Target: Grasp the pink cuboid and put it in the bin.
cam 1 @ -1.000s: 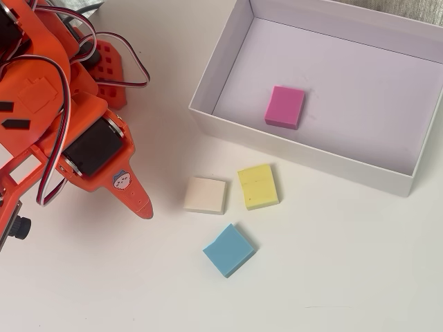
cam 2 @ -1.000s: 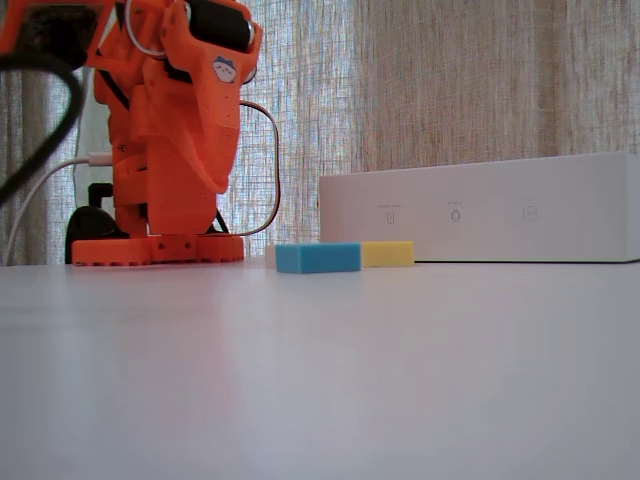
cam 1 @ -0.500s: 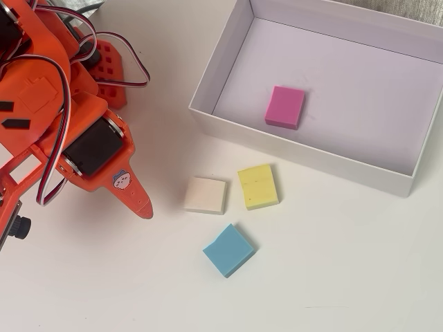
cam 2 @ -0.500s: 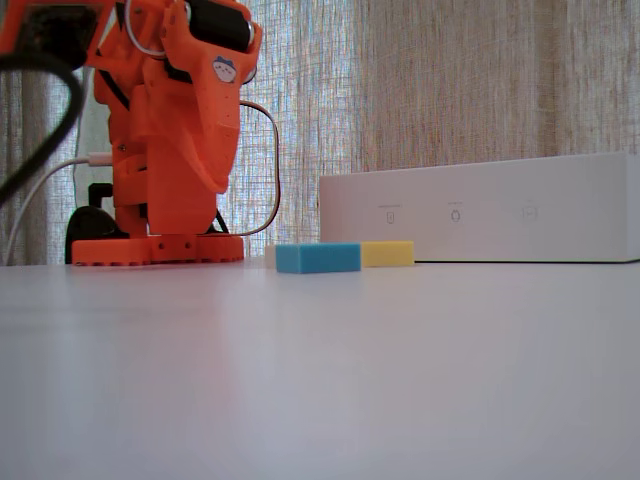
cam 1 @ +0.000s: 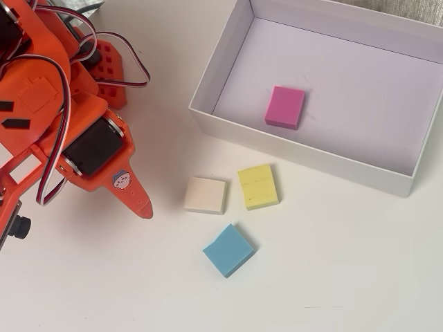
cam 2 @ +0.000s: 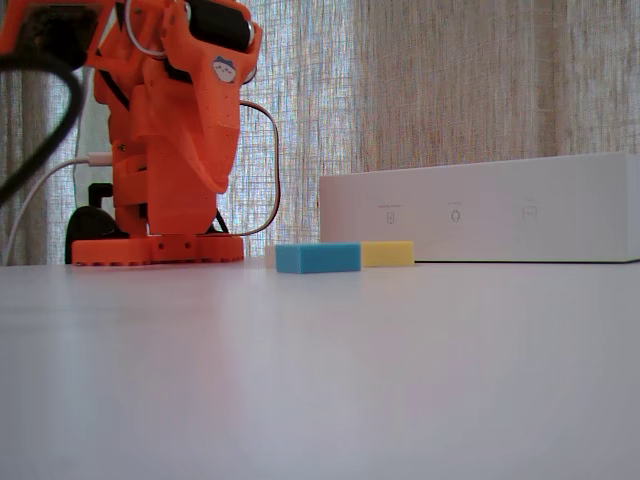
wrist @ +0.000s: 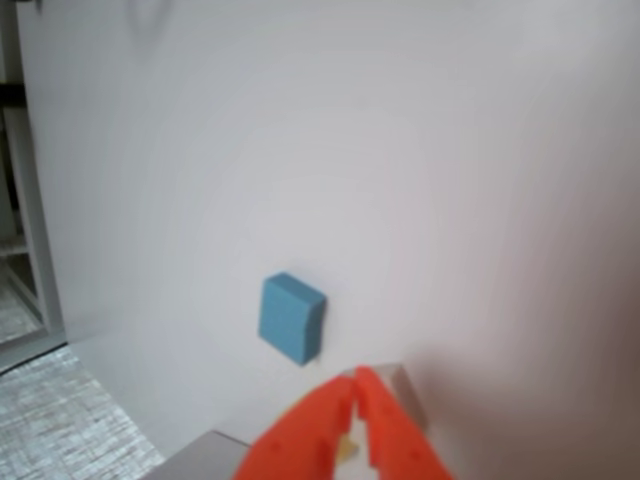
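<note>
The pink cuboid (cam 1: 284, 107) lies flat on the floor of the bin (cam 1: 325, 162) in the overhead view, near its front wall. From the fixed view the bin (cam 2: 480, 208) shows only as a long white wall, and the pink cuboid is hidden behind it. My orange gripper (cam 1: 142, 206) is folded back by the arm's base, well to the left of the bin, pointing down at the table. In the wrist view the gripper (wrist: 357, 380) has its two fingers closed tip to tip with nothing between them.
Three loose blocks lie on the white table in front of the bin: a blue block (cam 1: 228, 250), a yellow block (cam 1: 257, 186) and a cream block (cam 1: 205, 195). The arm's base (cam 2: 158, 248) and its cables stand at the left. A curtain hangs behind.
</note>
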